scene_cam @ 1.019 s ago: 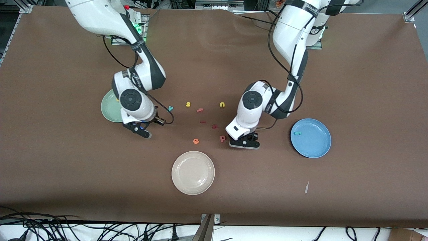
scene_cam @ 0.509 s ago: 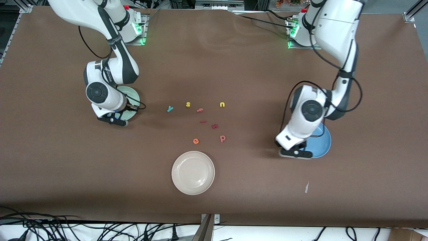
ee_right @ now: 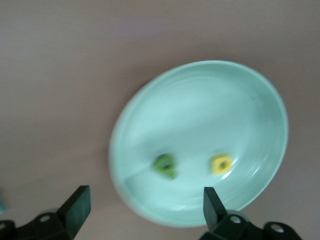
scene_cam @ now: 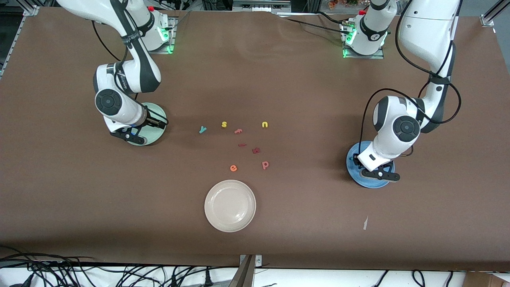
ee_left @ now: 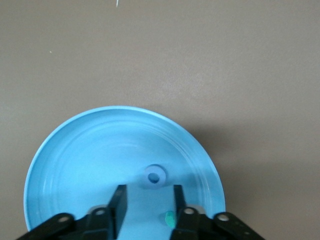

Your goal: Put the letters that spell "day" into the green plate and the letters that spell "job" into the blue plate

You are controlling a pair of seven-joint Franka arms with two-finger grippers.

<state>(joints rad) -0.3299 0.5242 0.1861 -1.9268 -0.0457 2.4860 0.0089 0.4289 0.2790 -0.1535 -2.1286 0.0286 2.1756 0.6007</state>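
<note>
L gripper (ee_left: 147, 207): fingers part-open, empty, over blue plate (ee_left: 75, 160); "o" (ee_left: 153, 176) just dropped in.
R gripper (ee_right: 145, 210): fingers wide, empty, over green plate (ee_right: 200, 110); "d" (ee_right: 164, 164) just dropped beside "a" (ee_right: 221, 164).
Left: "y" (scene_cam: 203, 129), "b" (scene_cam: 265, 164) on table.

A wide brown surface (scene_cam: 279, 79) is filling nearly the whole front view, its covering lying matte and evenly lit, with a slight wrinkle showing near its top edge. Aluminium framing (scene_cam: 491, 14) is running past the upper corners. Green lights (scene_cam: 345, 42) are glowing at two mounting plates along the top edge. Below the near edge, a pale floor strip (scene_cam: 318, 277) is showing, with a tangle of black cables (scene_cam: 79, 271) lying across it. A small scrap of white paper (scene_cam: 365, 223) is lying on the brown covering toward the near edge.
</note>
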